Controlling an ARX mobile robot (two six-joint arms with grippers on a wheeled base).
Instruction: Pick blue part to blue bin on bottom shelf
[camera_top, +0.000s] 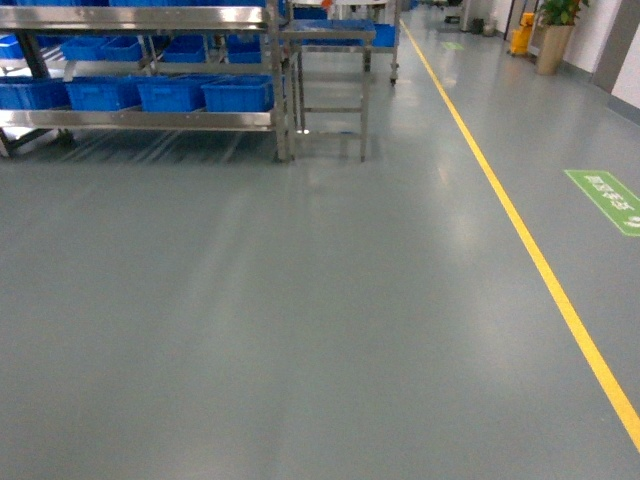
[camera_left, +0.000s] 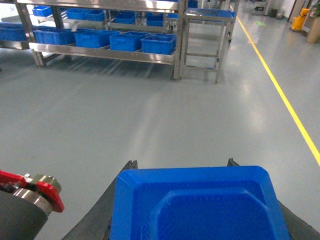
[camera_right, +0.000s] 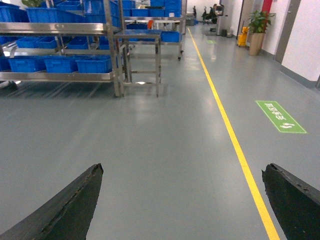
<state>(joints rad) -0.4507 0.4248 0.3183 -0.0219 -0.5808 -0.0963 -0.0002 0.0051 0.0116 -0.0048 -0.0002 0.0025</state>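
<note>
Blue part (camera_left: 200, 205) fills the clenched left claw (camera_left: 182, 167), long axis crosswise; right claw (camera_right: 182, 200) released.

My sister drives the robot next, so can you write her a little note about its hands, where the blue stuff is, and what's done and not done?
Left gripper: shut on a blue tray-like piece between its fingers. It looks bigger than a small part, so check it.
Right gripper: open, nothing in it.
The rack is far off across the grey floor, to the front left, with a row of blue bins on its bottom shelf. Which bin is the target cannot be told from here.
Done: something blue is picked up.
Left: drive to the rack and put the piece in the blue bin on the bottom shelf.
</note>
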